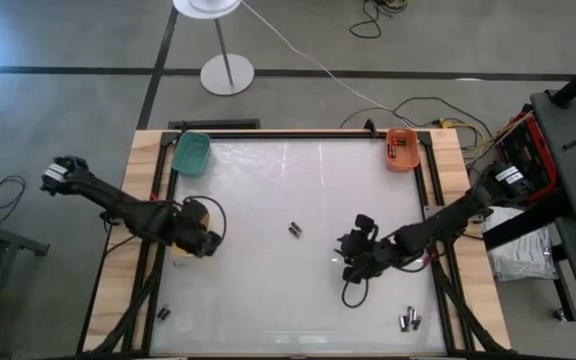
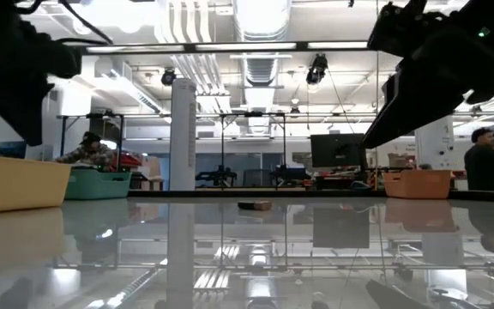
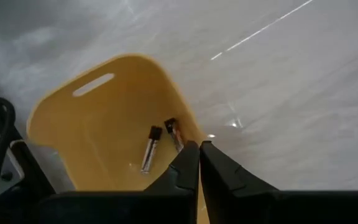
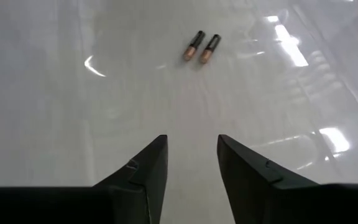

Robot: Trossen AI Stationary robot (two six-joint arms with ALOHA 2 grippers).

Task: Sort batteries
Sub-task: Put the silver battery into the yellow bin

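We have the right gripper (image 4: 191, 158) hanging above the table at about 4 o'clock from centre, its fingers parted and empty, and we judge the step in hand to be the approach to the pair of batteries (image 4: 201, 47) lying side by side near the table's middle, ahead of the fingers and well apart from them. Our left gripper (image 3: 199, 163) is moving, closed and empty at 9 o'clock over the yellow bin (image 3: 101, 134), which holds two batteries. Next we must reach forward, lower, and straddle one cell only.
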